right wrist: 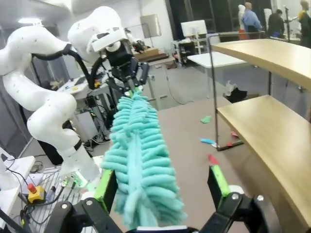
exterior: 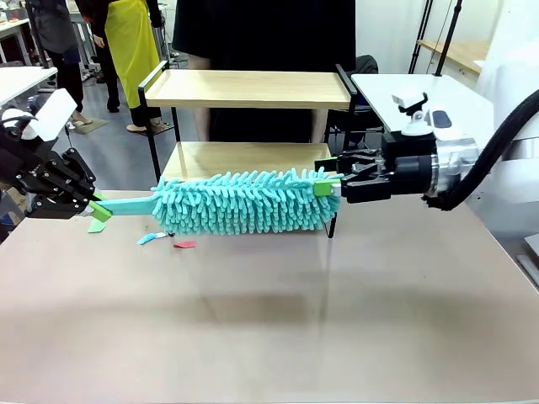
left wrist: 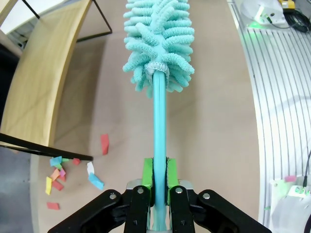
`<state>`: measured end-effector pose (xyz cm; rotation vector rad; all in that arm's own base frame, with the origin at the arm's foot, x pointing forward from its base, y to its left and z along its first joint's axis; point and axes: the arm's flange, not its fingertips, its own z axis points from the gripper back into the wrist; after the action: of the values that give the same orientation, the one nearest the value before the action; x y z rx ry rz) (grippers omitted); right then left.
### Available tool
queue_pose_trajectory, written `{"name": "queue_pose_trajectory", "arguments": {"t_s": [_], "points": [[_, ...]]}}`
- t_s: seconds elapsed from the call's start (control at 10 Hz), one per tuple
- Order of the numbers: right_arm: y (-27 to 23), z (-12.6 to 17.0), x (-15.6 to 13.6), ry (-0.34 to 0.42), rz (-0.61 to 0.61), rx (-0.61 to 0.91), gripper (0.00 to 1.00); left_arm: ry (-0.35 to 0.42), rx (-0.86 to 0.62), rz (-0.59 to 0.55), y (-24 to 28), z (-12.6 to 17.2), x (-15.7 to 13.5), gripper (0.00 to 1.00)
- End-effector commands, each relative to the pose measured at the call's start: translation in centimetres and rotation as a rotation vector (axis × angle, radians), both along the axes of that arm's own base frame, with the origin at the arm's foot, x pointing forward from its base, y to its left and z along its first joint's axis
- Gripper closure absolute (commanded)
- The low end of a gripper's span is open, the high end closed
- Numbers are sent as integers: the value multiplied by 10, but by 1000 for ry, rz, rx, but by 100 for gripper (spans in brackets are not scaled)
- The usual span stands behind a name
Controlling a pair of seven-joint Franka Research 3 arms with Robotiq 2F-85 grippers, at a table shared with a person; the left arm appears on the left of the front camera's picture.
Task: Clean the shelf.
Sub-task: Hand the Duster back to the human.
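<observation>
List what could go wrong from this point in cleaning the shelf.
1. The open right gripper straddles the tip of the teal fluffy microfibre duster; closing or moving could snag its strands or pull against the left gripper, shut on the handle.
2. The duster hangs beside the two-tier light wooden shelf with a thin black frame; a swing might knock its black leg.
3. Coloured paper scraps lie on the table by the shelf; sweeping may scatter them further.

I saw the shelf (exterior: 253, 88) standing upright at the table's far side, two light wooden boards in a thin black frame with raised side rails. Both boards looked bare. A few coloured paper scraps (left wrist: 57, 174) lay on the table beside its left foot.
</observation>
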<state>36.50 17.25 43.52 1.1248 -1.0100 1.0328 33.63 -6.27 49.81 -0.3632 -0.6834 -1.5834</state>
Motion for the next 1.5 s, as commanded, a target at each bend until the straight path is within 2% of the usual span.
{"name": "queue_pose_trajectory", "arguments": {"t_s": [0.0,0.5,0.9,1.0,1.1,1.2,1.3,1.4], "points": [[14,-4,1,-24,43,46,0,-12,-28,-18,1,2,1,87],[31,-30,1,-24,106,96,0,-12,-28,-18,1,2,1,87],[33,-38,4,-28,98,119,0,-12,-28,-18,1,2,1,87],[32,-37,4,-45,115,108,60,-12,-28,-18,1,2,1,87],[31,-36,4,-48,112,111,60,-12,-28,-18,1,2,1,87],[30,-37,4,-48,114,113,100,-12,-28,-18,1,2,1,87],[30,-37,4,-50,117,114,65,-12,-28,-18,1,2,1,87],[29,-37,4,-57,122,111,100,-12,-28,-18,1,2,1,87]]}}
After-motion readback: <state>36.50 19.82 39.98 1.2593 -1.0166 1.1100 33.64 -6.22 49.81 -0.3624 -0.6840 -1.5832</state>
